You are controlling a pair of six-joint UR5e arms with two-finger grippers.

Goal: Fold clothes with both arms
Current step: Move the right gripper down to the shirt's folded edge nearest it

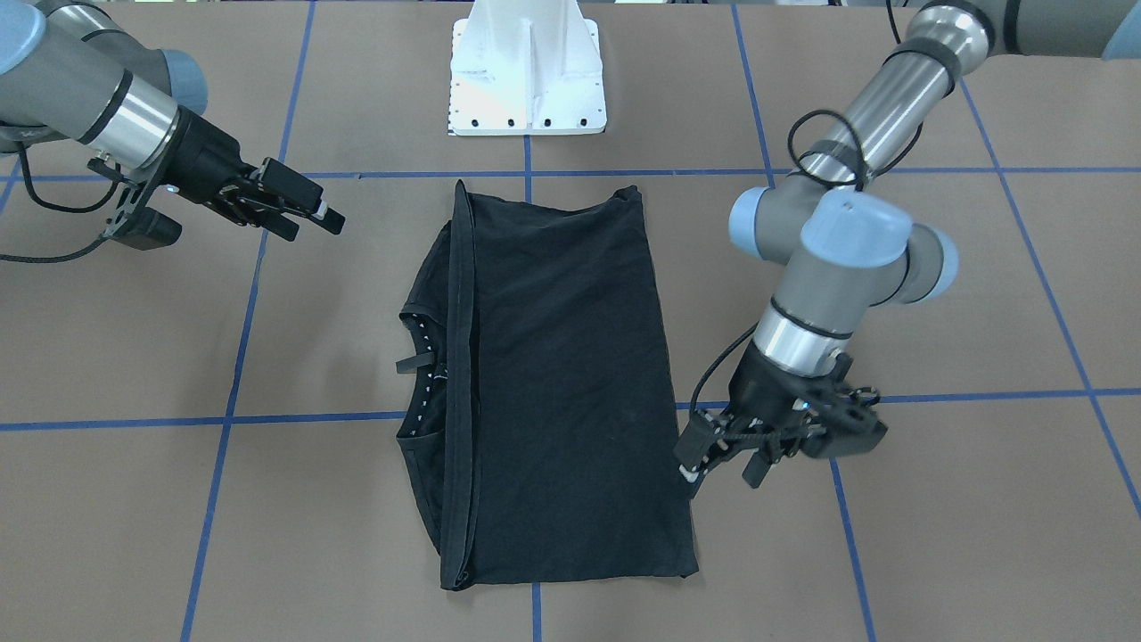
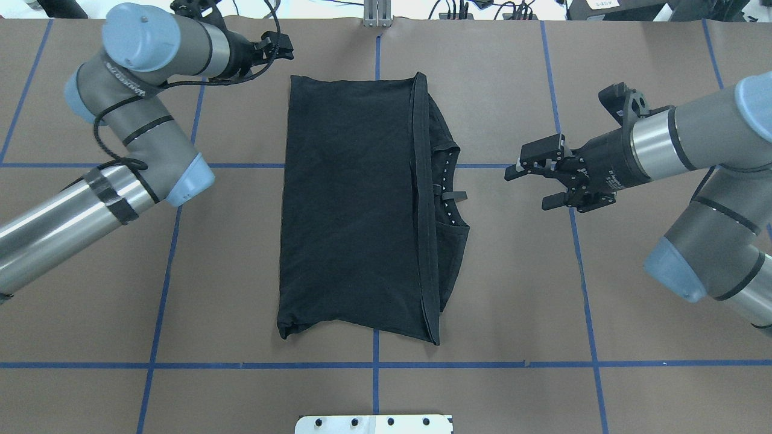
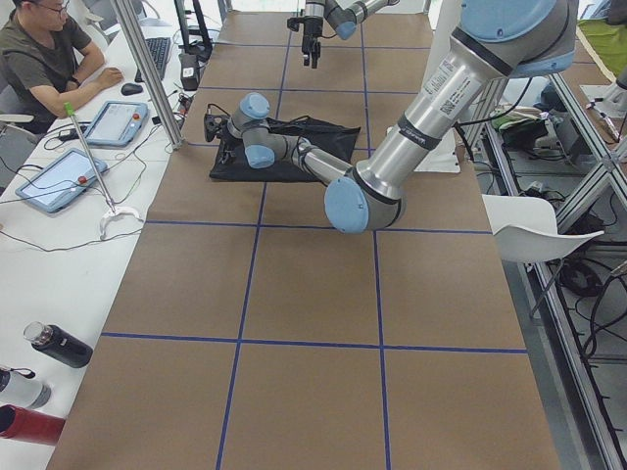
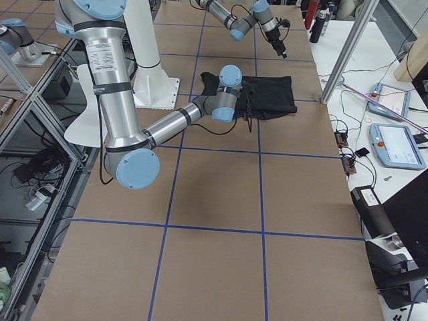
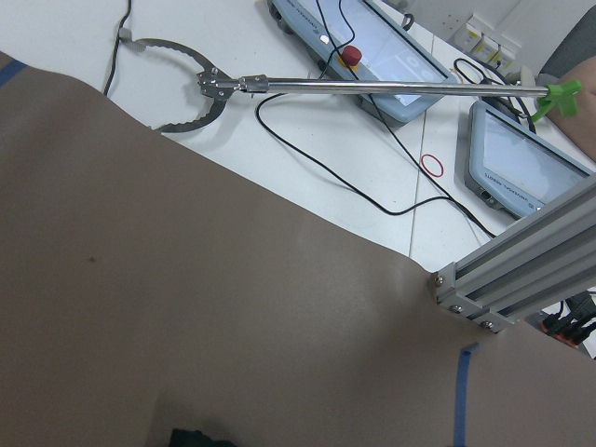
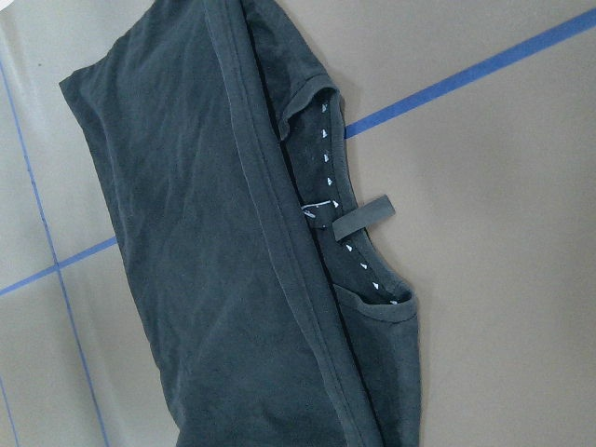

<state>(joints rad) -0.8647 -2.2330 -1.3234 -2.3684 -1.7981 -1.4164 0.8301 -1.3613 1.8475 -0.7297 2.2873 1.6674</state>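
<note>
On table (image 2: 512, 301), folded T-shirt (image 2: 356, 205); left hand (image 1: 720, 471) wide beside its edge; right hand (image 2: 534, 185) wide, well apart.

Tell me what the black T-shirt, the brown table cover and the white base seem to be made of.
T-shirt: soft matte knit, probably cotton; it lies limp with fine wrinkles and a stitched hem. Table cover: matte brown paper or thin card, judging by its flat, dull surface. White base: likely painted metal, smooth, slightly glossy, with bolts along its edge.
</note>
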